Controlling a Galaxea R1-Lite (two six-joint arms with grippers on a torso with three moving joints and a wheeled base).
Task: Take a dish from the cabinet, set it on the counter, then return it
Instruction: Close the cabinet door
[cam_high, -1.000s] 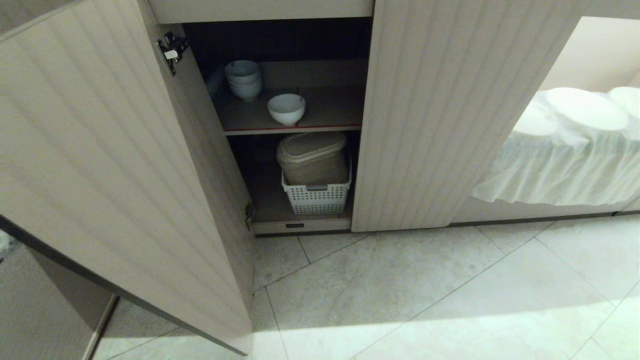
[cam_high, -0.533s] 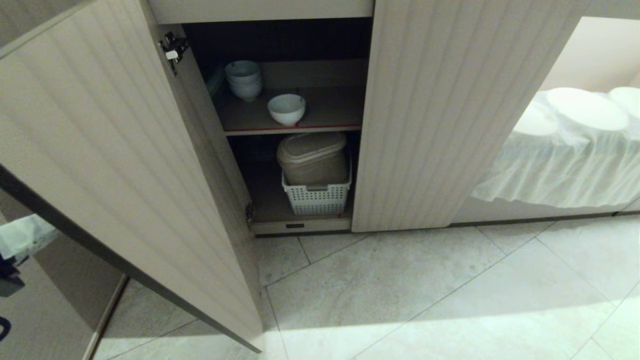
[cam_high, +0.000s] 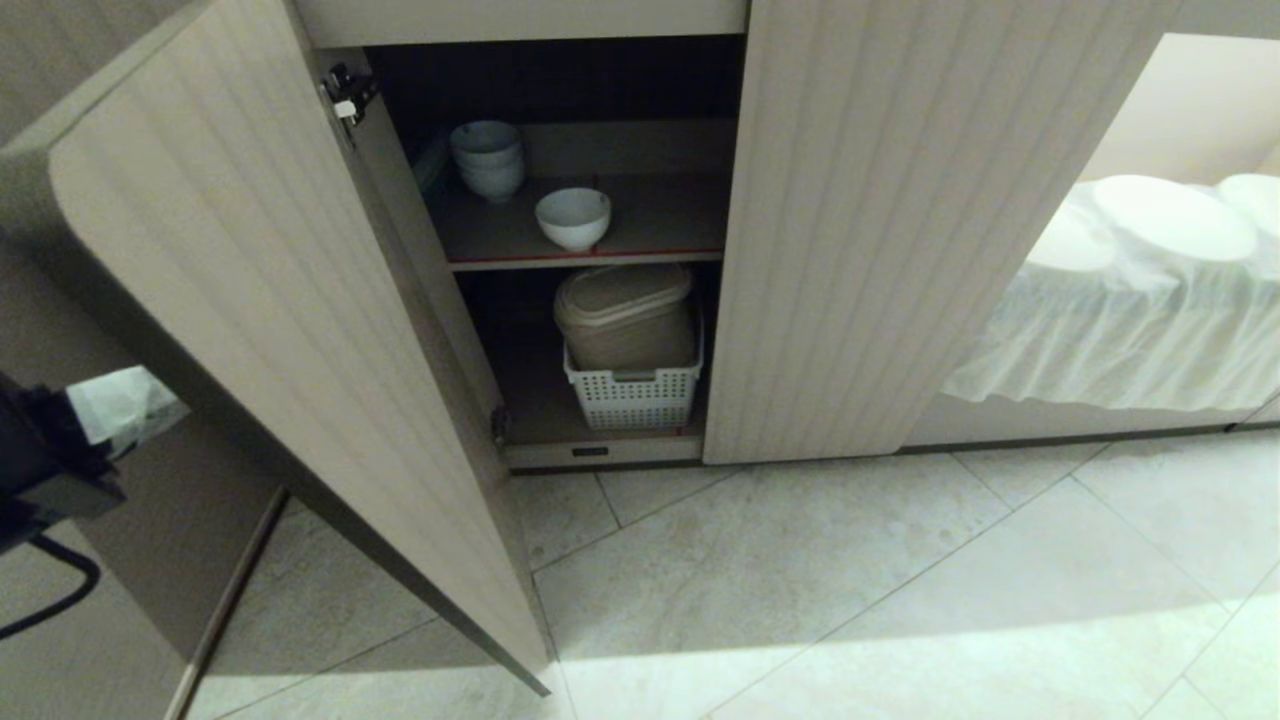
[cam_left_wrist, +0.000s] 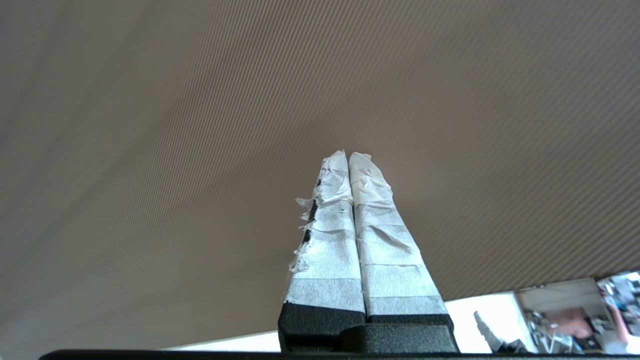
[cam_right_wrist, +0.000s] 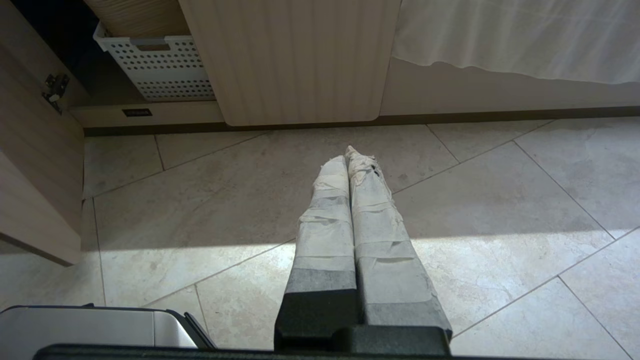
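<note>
Your left gripper (cam_high: 125, 410) sits at the left edge of the head frame, low and behind the open door (cam_high: 270, 330), with its taped fingers (cam_left_wrist: 345, 220) clenched together on nothing; in the left wrist view they point at the door's plain outer face and nothing else. From there the dish (cam_high: 573, 218) lies up and to the right in the head frame, on the cabinet's (cam_high: 900, 230) upper shelf (cam_high: 660, 225), upright and near the red-edged front lip. The door panel stands squarely between gripper and dish, so the coming move, as I judge it, turns on that one relation: you have to push the door's outer face to swing it shut, with no reach into the opening. The dish is round, so it has no long axis to line up with; its rim faces up. Just behind and left of it sits a stack of bowls (cam_high: 487, 158), apart from the dish. Below the shelf a lidded bin (cam_high: 625, 315) rests in a white basket (cam_high: 632, 395). Your right gripper (cam_right_wrist: 352, 160) hangs over the floor tiles (cam_right_wrist: 475, 210) in front of the closed right door (cam_right_wrist: 295, 60), fingers pressed together and empty; it is out of the head frame, so I cannot tell you which arm is truly nearer the dish. No brand, label or readable writing shows anywhere; a small dark plate on the cabinet's base rail is too small to read.
</note>
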